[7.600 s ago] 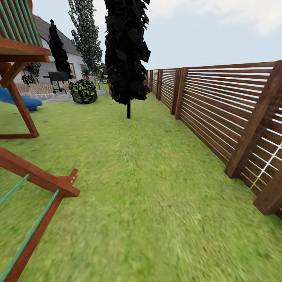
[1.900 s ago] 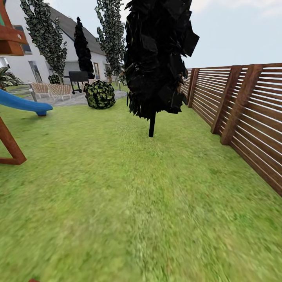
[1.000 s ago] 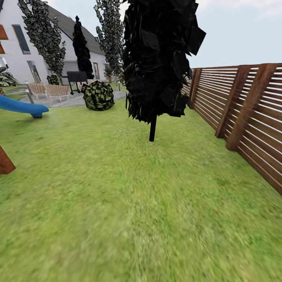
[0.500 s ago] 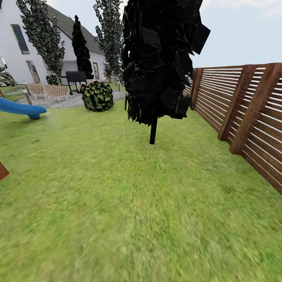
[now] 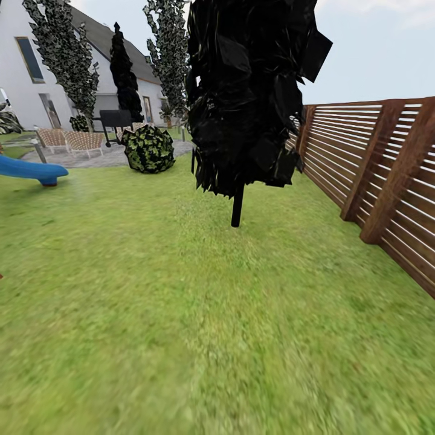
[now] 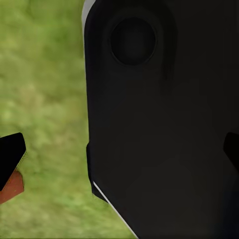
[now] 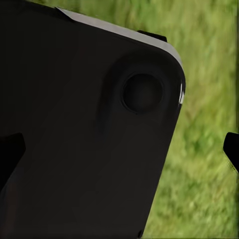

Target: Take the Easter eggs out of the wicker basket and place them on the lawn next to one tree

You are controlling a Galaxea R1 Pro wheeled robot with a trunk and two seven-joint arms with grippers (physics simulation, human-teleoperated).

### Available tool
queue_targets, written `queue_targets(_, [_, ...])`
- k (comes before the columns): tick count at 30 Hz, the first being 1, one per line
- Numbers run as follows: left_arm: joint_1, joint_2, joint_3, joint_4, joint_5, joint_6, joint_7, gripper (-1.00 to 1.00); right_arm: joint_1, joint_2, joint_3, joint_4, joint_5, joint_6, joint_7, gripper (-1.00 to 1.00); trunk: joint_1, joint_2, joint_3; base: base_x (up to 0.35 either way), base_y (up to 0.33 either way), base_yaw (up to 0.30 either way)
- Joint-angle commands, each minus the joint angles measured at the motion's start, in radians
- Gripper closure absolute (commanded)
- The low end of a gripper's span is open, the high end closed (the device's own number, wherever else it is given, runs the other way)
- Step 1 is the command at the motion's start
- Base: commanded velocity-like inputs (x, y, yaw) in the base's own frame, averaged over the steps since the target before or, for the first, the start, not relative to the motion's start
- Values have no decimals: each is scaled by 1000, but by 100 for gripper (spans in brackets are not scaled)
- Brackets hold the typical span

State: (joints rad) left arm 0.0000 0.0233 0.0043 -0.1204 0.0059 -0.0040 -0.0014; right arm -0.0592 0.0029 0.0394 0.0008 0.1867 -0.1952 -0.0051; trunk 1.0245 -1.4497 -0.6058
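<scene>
— Any sign of the brown wicker basket or the painted eggs?

— None. Ahead on the patchy green lawn [image 5: 151, 314] stands a thin-trunked tree with black angular leaves [image 5: 237, 205], slatted brown fence [image 5: 386, 181] beside it.

— Hands?

— Left hand [image 6: 119, 159] and right hand [image 7: 119, 149]: wide apart, holding nothing.

— Risk?

— Driving on with nothing to place.

tree [image 5: 237, 205] crown cut off by top edge; near lawn [image 5: 181, 338] blurred; slide [image 5: 27, 170] cropped, seemingly
</scene>
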Motion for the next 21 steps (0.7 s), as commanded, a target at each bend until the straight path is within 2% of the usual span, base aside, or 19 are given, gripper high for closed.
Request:
queue_targets(1, [0,0,0,-1,0,0,0,-100,-1,1,3,0,2,-3,0,-100,1,0,-1,322,0,0])
queue_targets(18, [0,-3,0,-1,0,-1,1,-100,-1,-7,7,1,9,-2,0,-100,1,0,-1,322,0,0])
queue_targets(21, [0,-3,0,-1,0,-1,1,-100,-1,-9,9,1,12,-2,0,-100,1,0,-1,322,0,148])
